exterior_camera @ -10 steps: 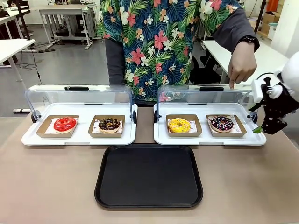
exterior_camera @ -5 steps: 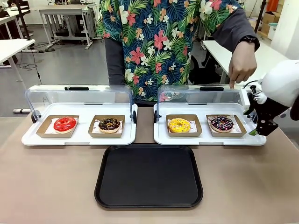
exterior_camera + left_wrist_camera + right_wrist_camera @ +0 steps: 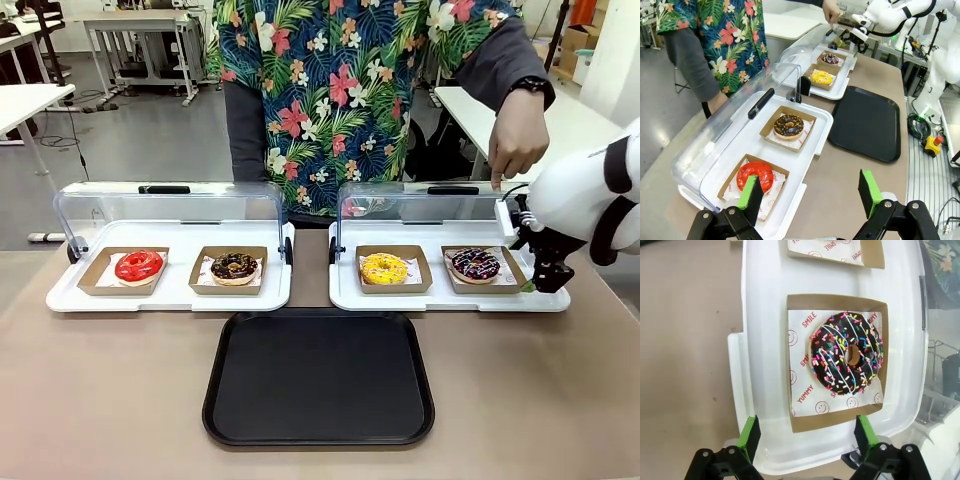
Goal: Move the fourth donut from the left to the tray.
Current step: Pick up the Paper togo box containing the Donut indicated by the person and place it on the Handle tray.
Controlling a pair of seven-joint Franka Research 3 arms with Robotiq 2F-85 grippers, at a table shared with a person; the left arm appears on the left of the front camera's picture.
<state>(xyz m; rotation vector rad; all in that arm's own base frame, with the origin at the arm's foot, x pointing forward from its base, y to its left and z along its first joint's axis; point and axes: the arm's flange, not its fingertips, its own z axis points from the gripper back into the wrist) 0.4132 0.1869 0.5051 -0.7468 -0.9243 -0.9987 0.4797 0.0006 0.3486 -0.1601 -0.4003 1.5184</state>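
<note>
The fourth donut (image 3: 475, 264), dark chocolate with pink and white streaks, sits in its brown cardboard holder (image 3: 837, 302) at the right end of the right white display tray (image 3: 440, 298). My right gripper (image 3: 545, 280) hangs over that tray's right end, beside the donut. In the right wrist view it stands open (image 3: 806, 436) over the tray's edge, with the donut (image 3: 847, 360) straight ahead of the fingers and untouched. The black tray (image 3: 318, 375) lies bare at the table's front middle. My left gripper (image 3: 810, 195) is open high up, off to the left of the left display tray.
A person's hand (image 3: 515, 140) points down at the right display tray. A yellow donut (image 3: 384, 268) sits left of the fourth one. The left display tray holds a red donut (image 3: 139, 265) and a crumb-topped chocolate donut (image 3: 235, 266).
My right gripper has moved left and slightly down, over the right display tray's end beside the fourth donut. The donuts and the person's hand stay put.
</note>
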